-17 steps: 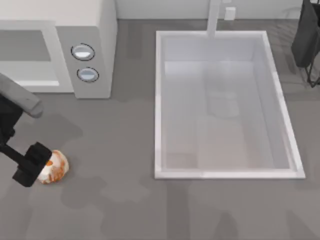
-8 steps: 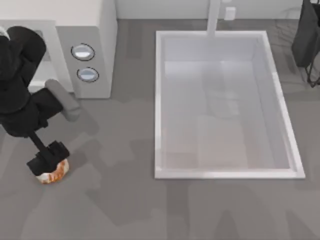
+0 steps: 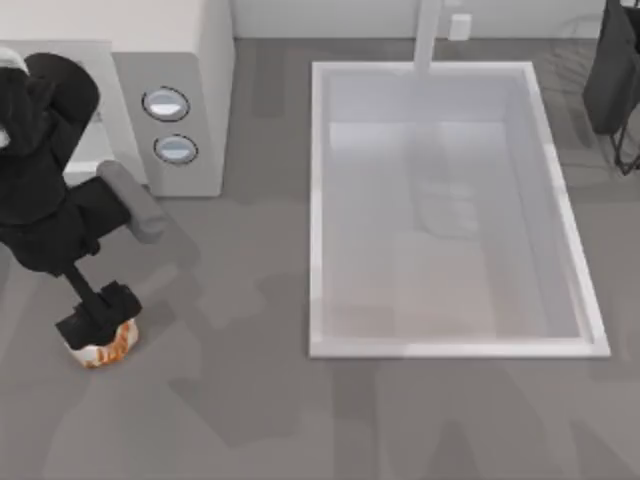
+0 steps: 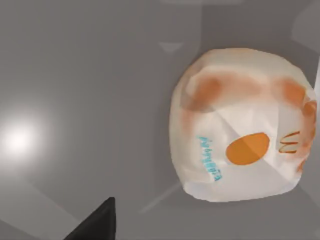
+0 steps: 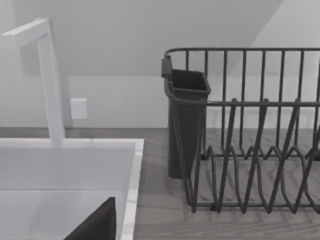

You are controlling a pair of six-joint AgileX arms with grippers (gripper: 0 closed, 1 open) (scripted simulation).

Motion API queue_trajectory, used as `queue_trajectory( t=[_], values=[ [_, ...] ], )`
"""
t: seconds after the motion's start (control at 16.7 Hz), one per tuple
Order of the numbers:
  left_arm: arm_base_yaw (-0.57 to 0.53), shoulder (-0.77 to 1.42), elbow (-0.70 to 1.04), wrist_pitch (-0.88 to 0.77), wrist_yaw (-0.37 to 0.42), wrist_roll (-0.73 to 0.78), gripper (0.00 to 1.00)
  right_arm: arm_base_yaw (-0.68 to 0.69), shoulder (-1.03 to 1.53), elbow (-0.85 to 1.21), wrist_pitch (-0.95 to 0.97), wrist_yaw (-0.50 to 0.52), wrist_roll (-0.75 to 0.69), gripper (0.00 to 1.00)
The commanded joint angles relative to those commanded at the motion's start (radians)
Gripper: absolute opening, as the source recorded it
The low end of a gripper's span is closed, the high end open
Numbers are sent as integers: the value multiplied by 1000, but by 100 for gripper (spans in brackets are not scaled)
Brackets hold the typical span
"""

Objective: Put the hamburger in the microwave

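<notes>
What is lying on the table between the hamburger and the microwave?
No loose object: in the top view, only the left arm reaches over the bare grey table between the hamburger and the microwave.

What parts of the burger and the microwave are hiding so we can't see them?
- Hamburger, top view: mostly covered by the left gripper over it.
- Hamburger, left wrist view: only its underside is hidden.
- Microwave, top view: the left arm hides part of its window; the picture edge crops its top.
</notes>
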Motion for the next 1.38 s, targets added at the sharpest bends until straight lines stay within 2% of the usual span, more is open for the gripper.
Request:
queue_trajectory(
  t=[0.18,0.48,0.78,1.38],
  values=[
    [-3,37,-38,70,0,3,100,0,0,0,0,0,0,100],
    [-3,136,-138,280,1,4,100,0,0,0,0,0,0,100],
    [-3,156,-156,310,1,4,100,0,0,0,0,0,0,100],
    [-3,156,-156,310,1,4,25,0,0,0,0,0,0,100]
  ],
)
